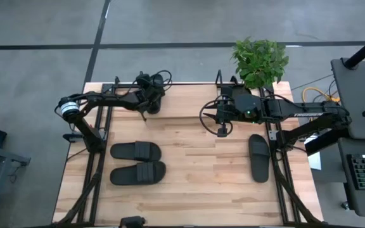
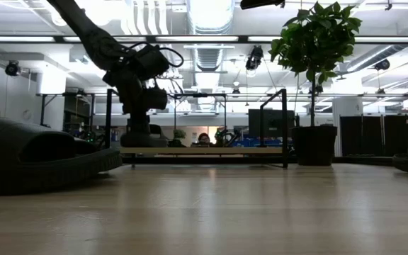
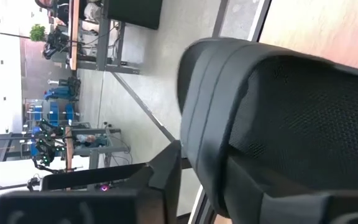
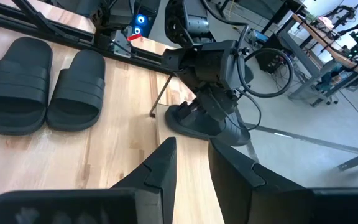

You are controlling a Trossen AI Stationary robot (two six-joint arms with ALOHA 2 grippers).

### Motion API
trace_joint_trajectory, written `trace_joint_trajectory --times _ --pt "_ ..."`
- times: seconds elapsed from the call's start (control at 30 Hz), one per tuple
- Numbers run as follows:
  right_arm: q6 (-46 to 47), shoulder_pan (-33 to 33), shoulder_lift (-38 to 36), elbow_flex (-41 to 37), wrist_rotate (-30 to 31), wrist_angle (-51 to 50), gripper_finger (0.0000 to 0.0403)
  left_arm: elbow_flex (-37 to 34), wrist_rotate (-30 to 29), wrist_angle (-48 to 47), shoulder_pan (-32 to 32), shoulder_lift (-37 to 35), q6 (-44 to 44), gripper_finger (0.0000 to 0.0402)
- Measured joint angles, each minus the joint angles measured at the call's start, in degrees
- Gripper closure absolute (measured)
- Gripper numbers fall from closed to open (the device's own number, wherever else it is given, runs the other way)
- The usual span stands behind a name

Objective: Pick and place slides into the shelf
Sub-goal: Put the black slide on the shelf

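- While one slide (image 1: pixel 152 104) is held at the left end of the shelf (image 1: pixel 189 119), the placing step is judged to be in hand; in the right wrist view the slide (image 4: pixel 207 124) is seen resting on the shelf's wooden board with the left gripper (image 4: pixel 219 102) down on top of it.
- At the far left of the bench (image 1: pixel 189 183), the left gripper (image 1: pixel 149 95) is seen over that slide, and its fingers appear to be clamped on it; in the left wrist view the ribbed strap (image 3: pixel 241 118) fills the frame close to the camera.
- Nearer the front, on the left half of the bench, a pair of slides (image 1: pixel 137 162) is seen lying side by side, well apart from the shelf and not yet handled.
- Towards the middle, the right gripper (image 1: pixel 222 130) is held just in front of the shelf, with nothing between its fingers (image 4: pixel 160 168), which are seen parted by a narrow gap.
- At the right, a fourth slide (image 1: pixel 258 157) lies alone on the bench, near the right arm.
- Just to the right of the shelf's right end a potted plant (image 1: pixel 260 60) stands.
- Next, a release of the held slide would be called for, then a lift clear of the wire rail without the slide being dragged off the board.
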Motion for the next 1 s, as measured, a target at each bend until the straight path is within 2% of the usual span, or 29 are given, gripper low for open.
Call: trace_joint_trajectory --times 0.17,0.4,1.0 --pt "0.02 0.00 -0.01 0.00 0.00 0.00 0.0319 0.37 2.28 -1.22 -0.04 0.00 -0.33 0.0277" --pt "0.02 0.00 -0.02 0.00 0.02 0.00 0.0319 0.39 2.43 -1.25 -0.22 -0.09 -0.35 0.0243" --pt "0.04 0.00 -0.02 0.00 0.00 0.02 0.0319 0.58 2.71 -4.68 -3.71 -2.89 -0.33 0.0239"
